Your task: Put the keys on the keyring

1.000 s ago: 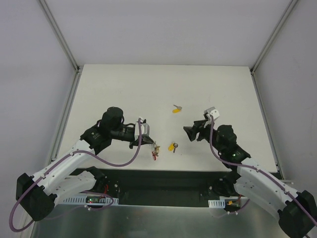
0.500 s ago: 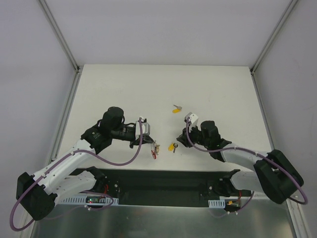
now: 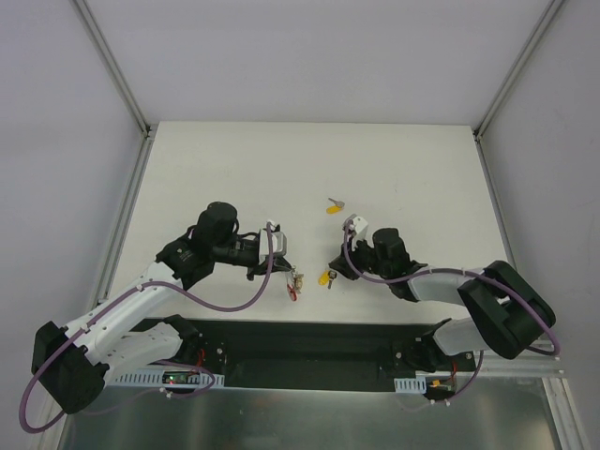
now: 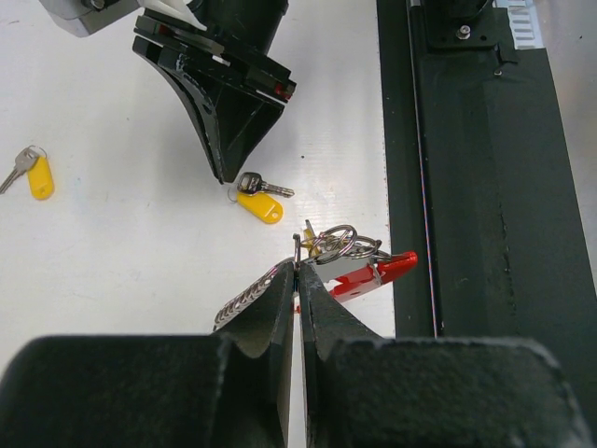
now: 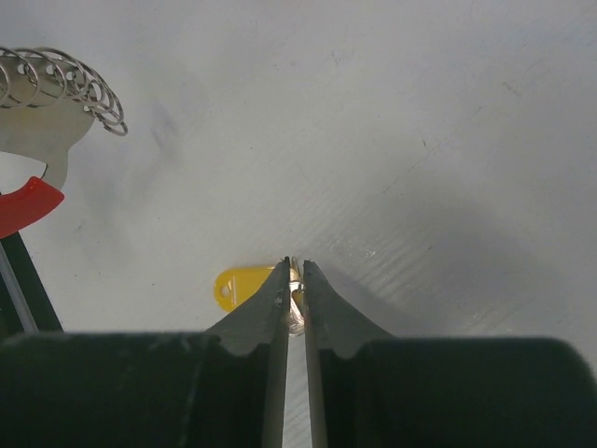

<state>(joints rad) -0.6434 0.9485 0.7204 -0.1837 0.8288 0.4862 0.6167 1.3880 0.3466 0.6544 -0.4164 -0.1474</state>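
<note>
Right gripper (image 5: 295,273) looks pinched onto the near key (image 5: 241,283) by its metal end, hard to be sure; left gripper (image 4: 297,270) clamps the keyring (image 4: 368,273) steady for threading.

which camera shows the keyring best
Left wrist: the keyring sits close, red loop, rings and chain clear. The top view shows it as a tiny speck; the right wrist catches only its chain and red tip at the edge.

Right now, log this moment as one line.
left gripper: shut on keyring | right gripper: shut on near key | far key: lying loose
</note>
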